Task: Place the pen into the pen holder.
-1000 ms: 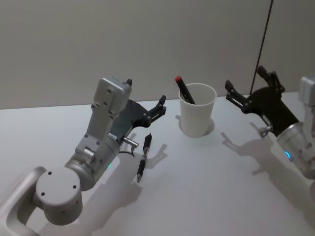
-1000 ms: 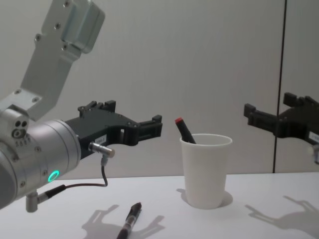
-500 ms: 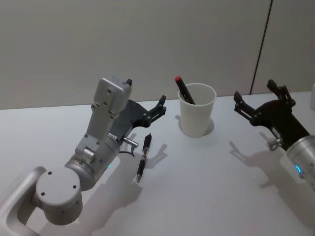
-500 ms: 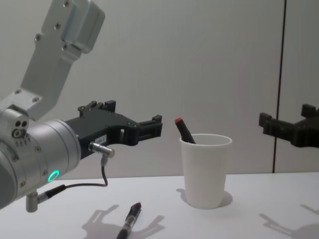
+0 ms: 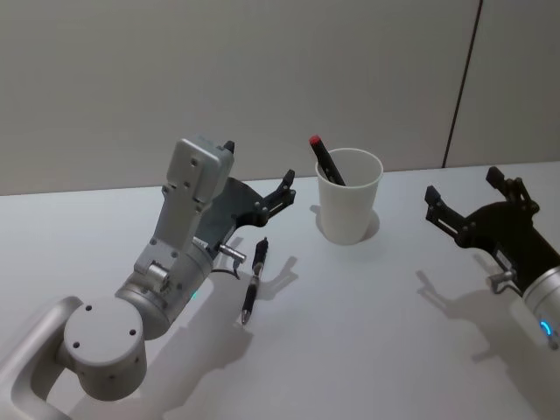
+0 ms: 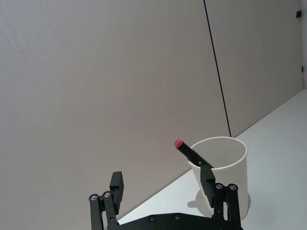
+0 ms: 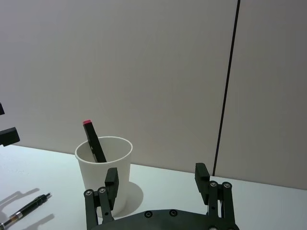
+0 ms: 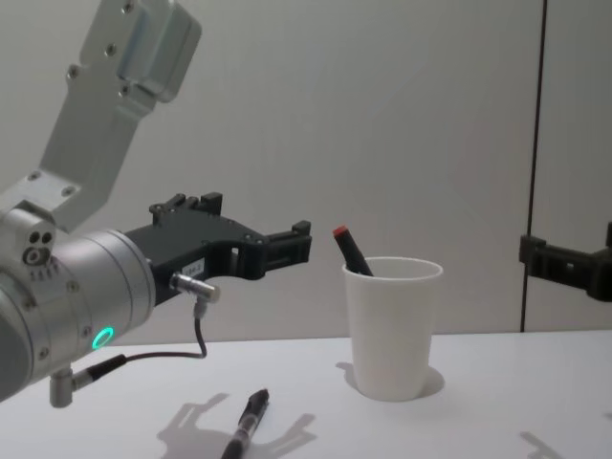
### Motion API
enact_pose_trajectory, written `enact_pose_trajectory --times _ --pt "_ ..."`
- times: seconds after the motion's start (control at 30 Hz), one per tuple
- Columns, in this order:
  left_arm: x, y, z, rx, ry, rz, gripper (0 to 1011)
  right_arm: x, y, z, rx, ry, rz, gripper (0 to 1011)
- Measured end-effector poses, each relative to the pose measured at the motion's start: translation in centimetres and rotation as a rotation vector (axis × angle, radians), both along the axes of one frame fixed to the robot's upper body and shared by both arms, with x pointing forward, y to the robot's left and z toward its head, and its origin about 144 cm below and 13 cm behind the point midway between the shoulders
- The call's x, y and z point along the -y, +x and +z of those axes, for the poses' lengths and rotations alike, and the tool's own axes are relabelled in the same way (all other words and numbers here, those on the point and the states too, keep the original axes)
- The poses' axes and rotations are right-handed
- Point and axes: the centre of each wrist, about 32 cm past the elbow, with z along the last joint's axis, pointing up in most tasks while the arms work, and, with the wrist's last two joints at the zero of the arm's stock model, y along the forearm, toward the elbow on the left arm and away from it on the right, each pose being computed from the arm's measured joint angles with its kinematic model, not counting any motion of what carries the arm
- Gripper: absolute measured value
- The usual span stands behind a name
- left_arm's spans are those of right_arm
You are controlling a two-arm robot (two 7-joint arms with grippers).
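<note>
We count one red-capped pen point(image 5: 326, 160) already standing in the pen holder point(image 5: 350, 210), just ahead of our left tool point(image 5: 258, 164), which is spread and empty. A second pen point(image 5: 255, 280) lies on the tabletop point(image 5: 367, 332) directly beneath that tool, not yet grasped. Our right tool point(image 5: 462, 185), also spread, hangs well apart from the pen holder.

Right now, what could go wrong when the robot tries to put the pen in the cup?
1. The pen lies flat on the table; the open left tool raised nearby might nudge it away rather than grip it.
2. The paper cup already has a red-tipped pen leaning inside; dropping the other in could knock it, or tip the cup.
The open right tool hangs to the cup's right.
</note>
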Motion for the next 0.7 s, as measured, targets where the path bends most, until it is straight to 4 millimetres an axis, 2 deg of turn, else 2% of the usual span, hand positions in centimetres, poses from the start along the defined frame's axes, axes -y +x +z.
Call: enact_pose_trajectory --times 0.7 --pt "-0.05 0.01 0.04 -0.009 -0.003 -0.003 1001 -0.07 -0.52 0.16 -0.014 0.002 -0.003 1002"
